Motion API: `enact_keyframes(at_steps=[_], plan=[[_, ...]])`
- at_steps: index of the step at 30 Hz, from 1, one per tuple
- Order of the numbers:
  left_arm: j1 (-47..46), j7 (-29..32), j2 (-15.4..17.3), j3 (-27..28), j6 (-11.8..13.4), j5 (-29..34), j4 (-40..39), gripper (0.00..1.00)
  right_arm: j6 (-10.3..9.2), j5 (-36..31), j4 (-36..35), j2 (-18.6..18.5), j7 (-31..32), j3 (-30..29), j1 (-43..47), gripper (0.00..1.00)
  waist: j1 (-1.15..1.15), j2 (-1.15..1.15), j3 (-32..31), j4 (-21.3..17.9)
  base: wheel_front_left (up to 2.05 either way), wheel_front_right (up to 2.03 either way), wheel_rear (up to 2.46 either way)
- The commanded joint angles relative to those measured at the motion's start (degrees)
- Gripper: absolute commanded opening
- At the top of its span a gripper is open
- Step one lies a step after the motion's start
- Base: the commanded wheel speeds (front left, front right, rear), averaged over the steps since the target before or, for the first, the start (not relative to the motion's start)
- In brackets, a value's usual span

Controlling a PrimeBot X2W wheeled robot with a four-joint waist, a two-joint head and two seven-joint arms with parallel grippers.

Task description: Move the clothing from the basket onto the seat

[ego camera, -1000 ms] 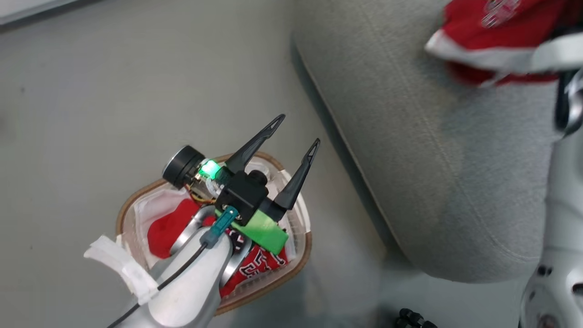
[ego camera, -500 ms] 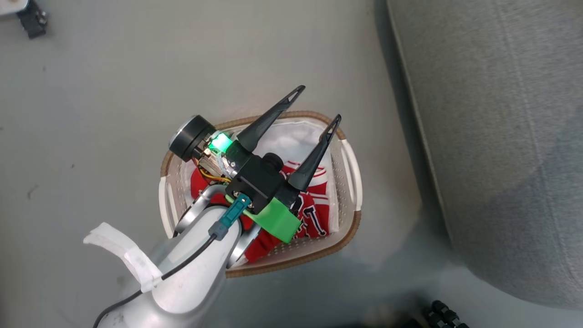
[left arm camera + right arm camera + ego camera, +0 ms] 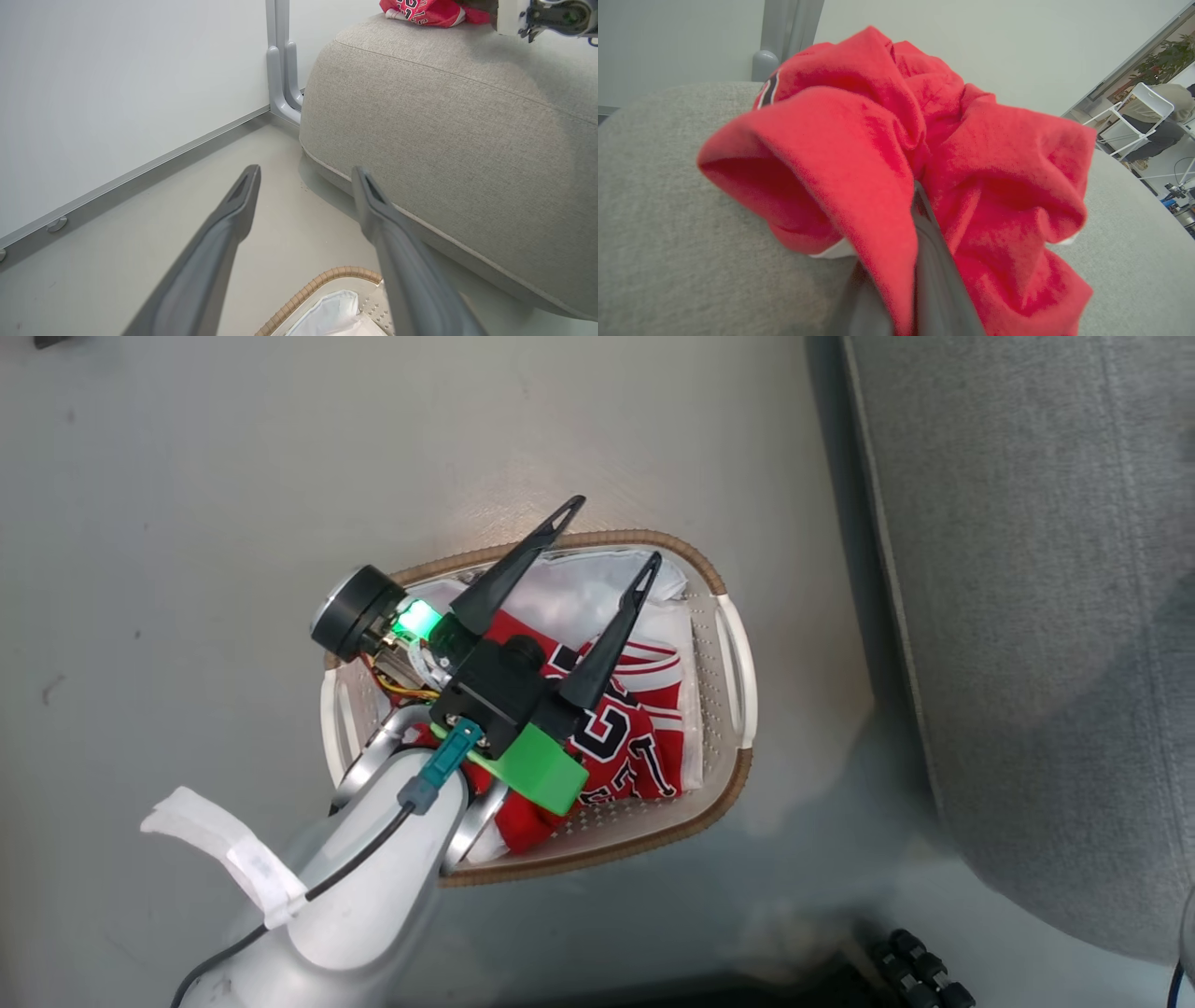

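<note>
Red numbered jerseys (image 3: 621, 737) lie in the oval perforated basket (image 3: 738, 663); your left tool (image 3: 612, 532), spread apart above, could snag the white liner (image 3: 579, 597). Right tool (image 3: 919, 191) clamps another jersey (image 3: 859, 140) on the grey fabric seat (image 3: 691, 261).

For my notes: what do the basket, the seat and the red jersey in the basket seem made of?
The basket: seemingly moulded plastic, off-white, matte, rows of small holes; brown rim looks woven, possibly imitation. The seat: light-grey upholstery fabric, coarse visible weave, stitched seam. The jersey: soft cloth, maybe synthetic; it crumples into folds.
</note>
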Motion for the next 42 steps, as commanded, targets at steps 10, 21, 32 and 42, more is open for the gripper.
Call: enact_keyframes(at_steps=[10, 21, 32, 42], plan=[[2.15, 0.03, 0.84, 3.81, 0.62, -1.95, 0.59, 1.00, -0.10, 3.34, -4.22, 1.84, -0.02, 4.43, 8.79, 1.00, -0.01, 0.00, -7.91, -2.79, 0.00, 0.00, 0.00], [7.86, 0.03, -1.65, 11.25, 1.81, -4.33, 1.83, 1.00, -0.09, 6.86, -4.21, 3.28, -0.02, 9.98, 13.00, 1.00, -0.01, 0.00, -19.56, -0.98, 0.00, 0.00, 0.00], [16.91, 0.03, -4.13, 23.54, 3.80, -6.20, 1.76, 1.00, -0.10, 11.96, -6.70, 7.54, -0.02, 21.19, 18.02, 1.00, -0.01, 0.00, -28.93, 1.88, 0.00, 0.00, 0.00], [26.88, 0.03, -5.63, 32.72, 3.62, -5.25, 1.82, 1.00, -0.09, 19.92, -12.29, 11.26, -0.02, 28.00, 29.41, 1.00, -0.01, 0.00, -33.92, 4.02, 0.00, 0.00, 0.00]])
